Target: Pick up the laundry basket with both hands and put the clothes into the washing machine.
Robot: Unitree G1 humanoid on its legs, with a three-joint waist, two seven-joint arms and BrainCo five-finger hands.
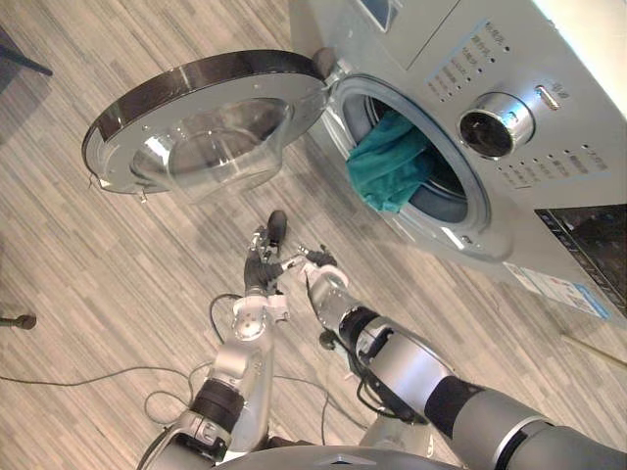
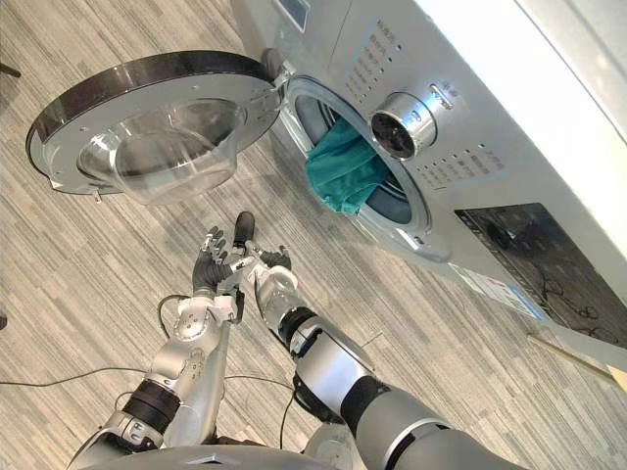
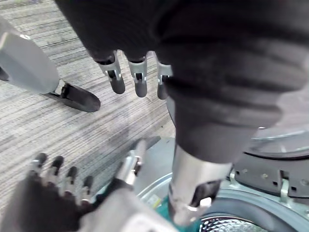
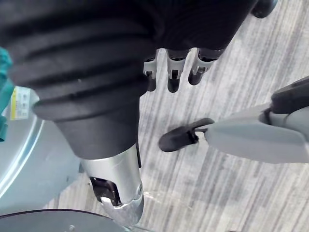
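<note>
Front-loading washing machine (image 1: 549, 166) with its round door (image 1: 196, 137) swung open at 9 o'clock of the drum mouth. Teal clothes (image 1: 392, 162) lie in the drum mouth, one fold hanging over its lower rim. At 7 o'clock of the opening, above the wood-patterned floor (image 1: 78, 294), the left robot hand (image 1: 260, 269) and right robot hand (image 1: 318, 277) hover just beside each other, both released, fingers loosely extended, grasping nothing.
</note>
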